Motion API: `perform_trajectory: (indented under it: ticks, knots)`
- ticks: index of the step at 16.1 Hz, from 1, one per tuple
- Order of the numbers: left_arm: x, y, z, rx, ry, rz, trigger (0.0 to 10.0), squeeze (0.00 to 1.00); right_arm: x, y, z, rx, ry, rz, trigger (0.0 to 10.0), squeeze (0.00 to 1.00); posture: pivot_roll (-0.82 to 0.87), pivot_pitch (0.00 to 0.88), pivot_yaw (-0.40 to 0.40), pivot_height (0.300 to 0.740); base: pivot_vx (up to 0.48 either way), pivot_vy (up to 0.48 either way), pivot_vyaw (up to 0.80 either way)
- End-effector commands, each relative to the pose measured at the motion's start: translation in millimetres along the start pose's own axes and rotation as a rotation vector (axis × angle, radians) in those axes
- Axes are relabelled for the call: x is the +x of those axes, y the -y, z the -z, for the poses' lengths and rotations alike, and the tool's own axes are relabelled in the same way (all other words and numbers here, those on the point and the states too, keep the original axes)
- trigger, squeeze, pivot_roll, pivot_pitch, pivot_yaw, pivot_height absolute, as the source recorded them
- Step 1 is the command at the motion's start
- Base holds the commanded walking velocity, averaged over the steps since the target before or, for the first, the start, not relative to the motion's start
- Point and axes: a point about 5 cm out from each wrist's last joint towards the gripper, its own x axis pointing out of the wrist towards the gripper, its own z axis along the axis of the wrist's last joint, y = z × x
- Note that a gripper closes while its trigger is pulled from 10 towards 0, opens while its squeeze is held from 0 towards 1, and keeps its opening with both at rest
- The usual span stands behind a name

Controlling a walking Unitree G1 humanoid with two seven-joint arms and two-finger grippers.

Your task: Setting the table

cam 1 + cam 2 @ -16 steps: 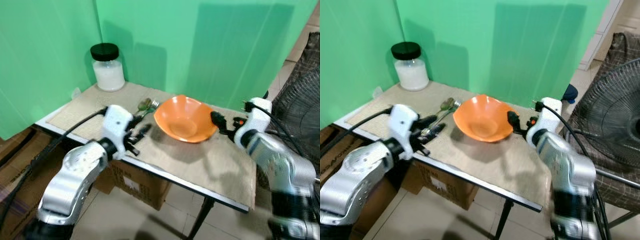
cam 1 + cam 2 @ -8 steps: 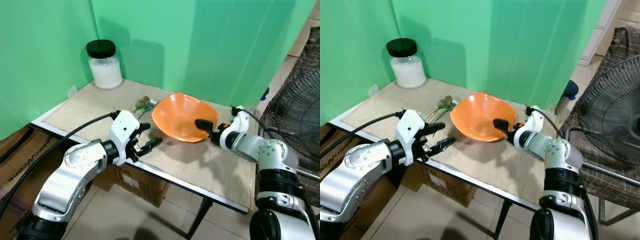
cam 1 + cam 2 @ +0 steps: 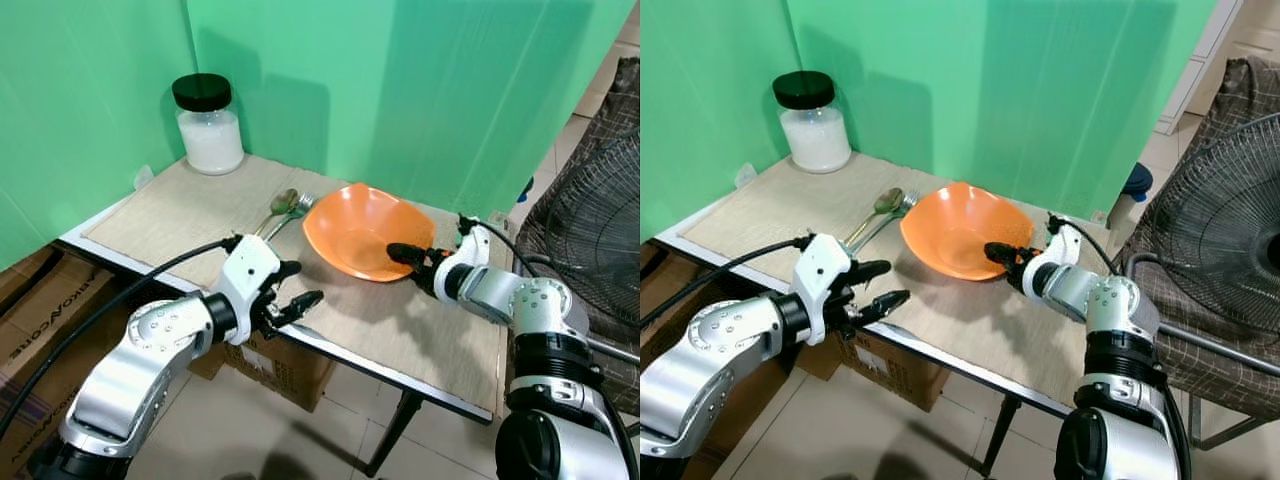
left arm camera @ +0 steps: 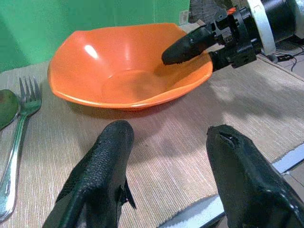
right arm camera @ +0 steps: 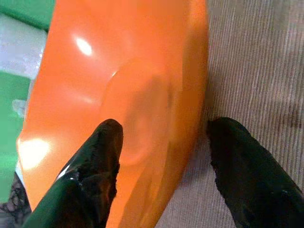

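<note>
The orange bowl (image 3: 362, 232) stands upright on the woven mat (image 3: 180, 215) that covers the bench (image 3: 455, 398), a little toward the robot's right side of it. The right claw (image 5: 159, 166) is at the bowl's rim on that right side. One finger (image 5: 97, 156) is inside the bowl, and the other finger (image 5: 237, 161) is outside, over the mat, so the rim goes between them. The fingers are apart and do not press on the rim.

Just beside the bowl, on its left side, a fork (image 3: 290, 212) and a spoon (image 3: 279, 205) lie together on the mat, close to each other. Their heads point toward the green wall (image 3: 400, 80).

The left claw (image 3: 292, 288) is near the front edge of the bench, in front of the bowl and apart from it. Its two fingers (image 4: 102, 171) are spread wide and there is nothing between them.

In the far left corner of the bench stands a glass jar (image 3: 209, 126) with a black lid and white content. It is well apart from the bowl. To the right of the bench, a fan (image 3: 1230, 230) with a wire grille stands on the floor.
</note>
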Motion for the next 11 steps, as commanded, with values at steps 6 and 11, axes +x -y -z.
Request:
perform_trajectory:
  ticks: [6, 11]
  knots:
    - [-0.1, 4.1, -0.3, 0.023, -0.003, 0.005, 10.0, 0.12, 2.6, -2.6, -4.0, 0.023, 0.014, -0.007, 0.0, 0.0, 0.05, 0.0, -0.061, 0.74, 0.0, 0.0, 0.0]
    - [0.3, 1.4, -1.0, 0.034, -0.005, -0.001, 10.0, 0.12, 4.4, -4.6, -5.2, 0.027, 0.017, -0.015, 0.0, 0.0, 0.05, 0.0, -0.054, 0.74, 0.0, 0.0, 0.0]
